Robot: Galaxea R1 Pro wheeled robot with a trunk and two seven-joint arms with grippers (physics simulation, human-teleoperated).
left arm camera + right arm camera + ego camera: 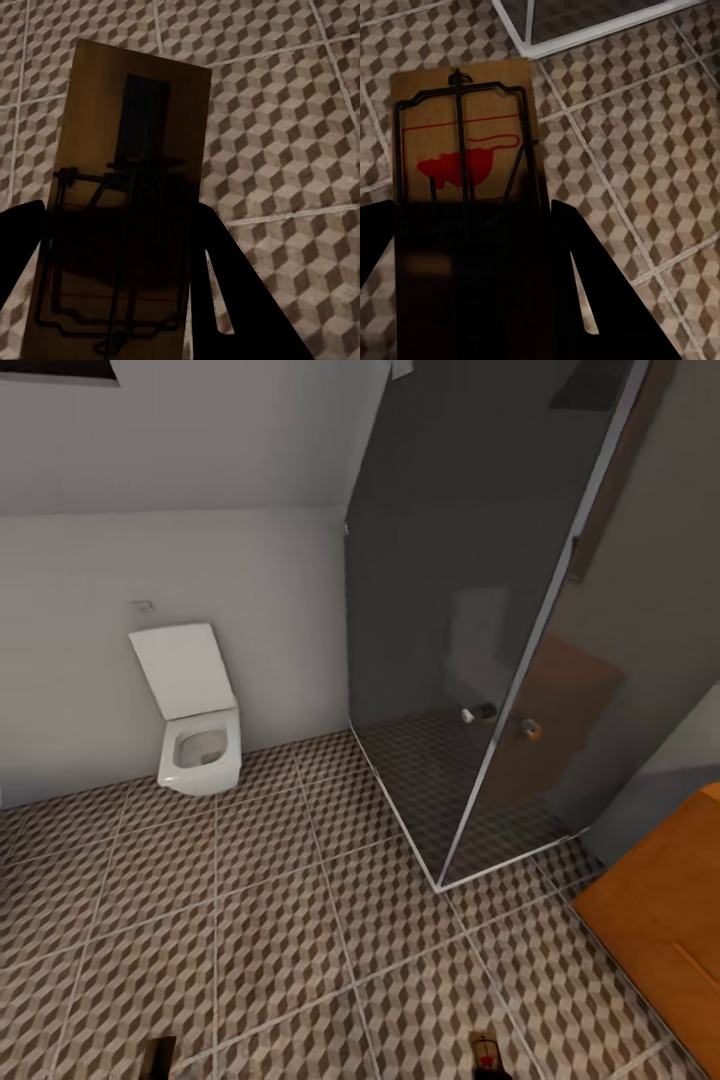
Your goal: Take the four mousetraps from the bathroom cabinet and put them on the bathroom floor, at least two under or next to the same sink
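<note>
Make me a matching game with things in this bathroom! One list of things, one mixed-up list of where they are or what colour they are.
Things:
1. toilet
2. cabinet
3. mousetrap with the red mouse picture
4. shower glass

Descriptions:
A. orange-brown wood, at the head view's right edge
B. white, lid up, against the wall
C. dark and see-through, standing on the bathroom floor
D. held in the right gripper

Pairs: 1-B, 2-A, 3-D, 4-C

Cabinet (pixel 665 930) cropped at the head view's right edge; both mousetraps' (pixel 124 217) (pixel 465 225) near ends out of frame.
</note>
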